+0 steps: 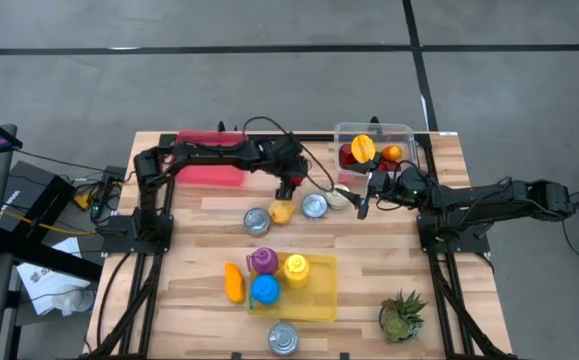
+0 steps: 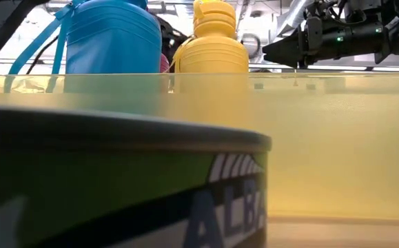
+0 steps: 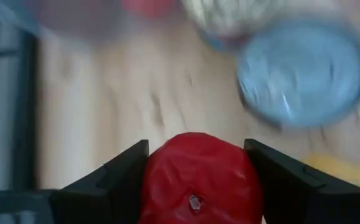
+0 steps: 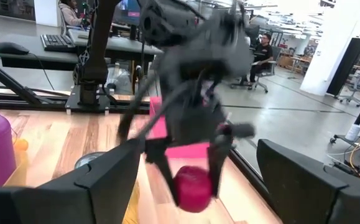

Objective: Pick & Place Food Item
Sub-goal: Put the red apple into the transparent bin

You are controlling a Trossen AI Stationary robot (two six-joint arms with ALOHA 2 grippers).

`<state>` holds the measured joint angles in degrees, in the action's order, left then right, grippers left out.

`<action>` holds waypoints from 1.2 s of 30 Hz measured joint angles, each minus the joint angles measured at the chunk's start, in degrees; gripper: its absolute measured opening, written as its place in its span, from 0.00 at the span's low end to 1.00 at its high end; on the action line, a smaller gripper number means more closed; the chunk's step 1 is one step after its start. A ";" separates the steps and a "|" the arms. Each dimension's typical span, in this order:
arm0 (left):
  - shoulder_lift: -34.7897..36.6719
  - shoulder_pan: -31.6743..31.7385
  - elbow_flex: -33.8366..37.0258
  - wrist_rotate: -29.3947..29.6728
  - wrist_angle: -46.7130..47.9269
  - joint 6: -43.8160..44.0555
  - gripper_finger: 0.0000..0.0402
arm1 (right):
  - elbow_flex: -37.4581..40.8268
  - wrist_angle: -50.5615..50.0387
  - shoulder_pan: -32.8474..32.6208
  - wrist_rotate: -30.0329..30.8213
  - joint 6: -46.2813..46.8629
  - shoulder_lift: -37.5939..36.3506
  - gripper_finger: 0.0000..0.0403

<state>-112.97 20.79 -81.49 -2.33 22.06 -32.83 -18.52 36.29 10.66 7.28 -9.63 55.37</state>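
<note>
The left end effector [image 3: 195, 180] grips a red fruit [image 3: 195, 177] above the bench [image 1: 209, 240], short of the bin [image 1: 407, 132] (placing remains); the right end effector [image 1: 366, 196] waits open beside the bin.

The surface [image 1: 189, 260] is pale planked wood; the tins [image 1: 257, 221] are shiny metal; the red fruit [image 3: 195, 180] looks glossy plastic.

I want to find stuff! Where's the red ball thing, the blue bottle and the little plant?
red food item [image 3: 195, 177], left wrist view, middle of its front, between the gripper's fingers.
blue bottle [image 1: 264, 290], high view, its top.
small plant [image 1: 402, 316], high view, its leaves.
</note>
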 joint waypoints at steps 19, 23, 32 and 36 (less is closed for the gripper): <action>7.23 1.79 12.76 -22.00 -52.94 19.97 0.58 | 1.51 23.40 -2.13 -4.84 -8.42 0.00 0.78; 4.28 1.74 9.62 -21.95 -55.06 21.60 0.58 | 7.11 32.82 -2.59 -4.27 -7.54 0.00 0.78; -4.68 1.80 -2.00 -19.51 -53.94 22.66 0.58 | 16.55 50.04 -0.84 -1.02 -7.45 -0.02 0.78; -8.01 1.80 -7.24 -18.39 -52.54 22.68 0.58 | 16.92 49.86 -0.35 -1.00 -7.36 0.00 0.78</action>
<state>-120.97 22.59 -88.74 -20.72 -30.48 -10.15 -1.61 86.15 10.31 6.28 -16.99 55.37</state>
